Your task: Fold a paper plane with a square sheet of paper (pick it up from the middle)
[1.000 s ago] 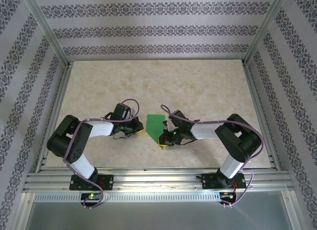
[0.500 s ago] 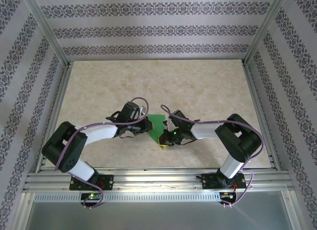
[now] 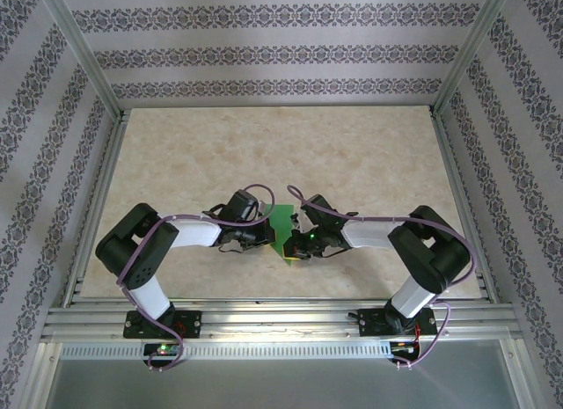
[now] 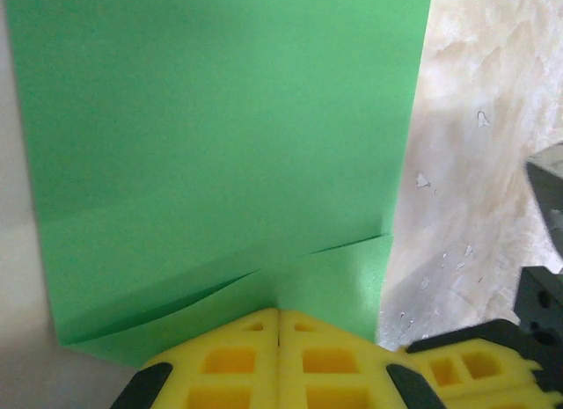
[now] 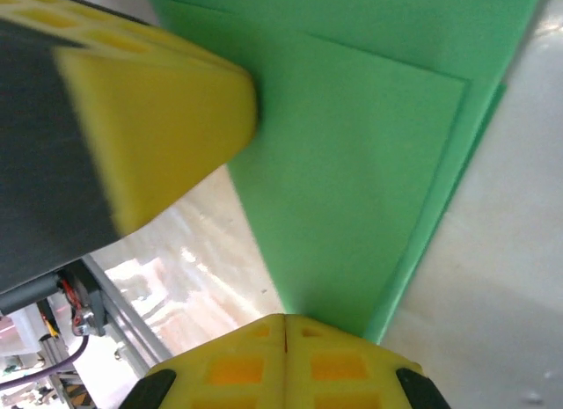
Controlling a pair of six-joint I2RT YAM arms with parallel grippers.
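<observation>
Left wrist view: left pincer [image 4: 279, 317] clenched shut, tips down on the folded square sheet of paper [image 4: 220, 136] just ahead of it. The right pincer [image 5: 284, 321] is clenched likewise on the far side. Risk imo: a dragging tip skews the layers or slides the sheet across the slick desk [image 4: 466, 163].

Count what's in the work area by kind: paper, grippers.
Green paper, partly folded: 1
Grippers, yellow-fingered: 2 (left gripper, right gripper)
Total: 3
</observation>
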